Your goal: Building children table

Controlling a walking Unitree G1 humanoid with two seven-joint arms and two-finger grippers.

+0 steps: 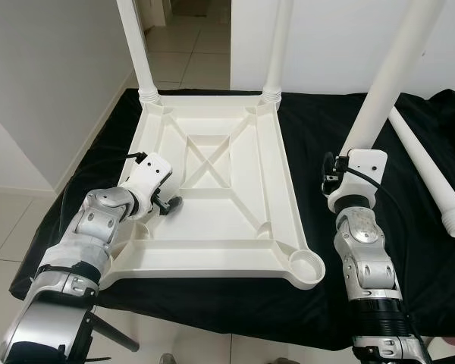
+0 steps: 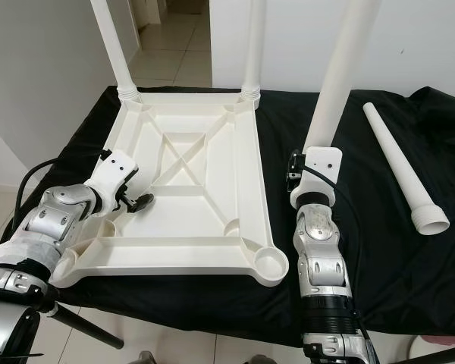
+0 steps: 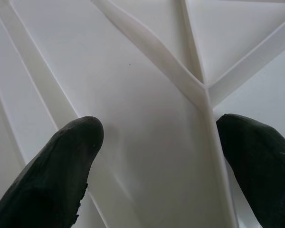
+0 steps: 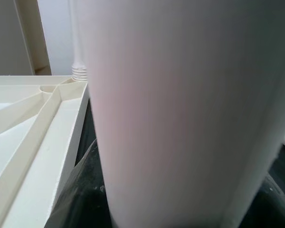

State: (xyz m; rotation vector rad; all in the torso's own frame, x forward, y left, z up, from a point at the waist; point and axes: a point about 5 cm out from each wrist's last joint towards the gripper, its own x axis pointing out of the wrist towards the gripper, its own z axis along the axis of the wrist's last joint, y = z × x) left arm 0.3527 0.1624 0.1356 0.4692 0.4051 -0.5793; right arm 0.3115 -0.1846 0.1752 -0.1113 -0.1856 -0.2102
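Note:
A white plastic tabletop [image 1: 212,265] lies upside down on a black cloth. Two white legs [image 1: 136,45] [image 1: 279,45] stand upright in its far corners. My right gripper [image 1: 341,173] is shut on a third leg [image 1: 387,83], held upright and slightly tilted over the cloth just right of the tabletop; up close the fingers show on both sides of that leg [image 4: 180,109]. A fourth leg [image 1: 432,171] lies loose on the cloth at the right. My left gripper [image 3: 156,161] is open, its fingers [image 3: 57,175] spread over a rib inside the tabletop's left side.
The round socket [image 1: 307,265] at the tabletop's near right corner is open. The black cloth [image 1: 311,144] covers the whole work surface. White walls stand on the left and behind, with tiled floor [image 1: 182,45] running to a doorway.

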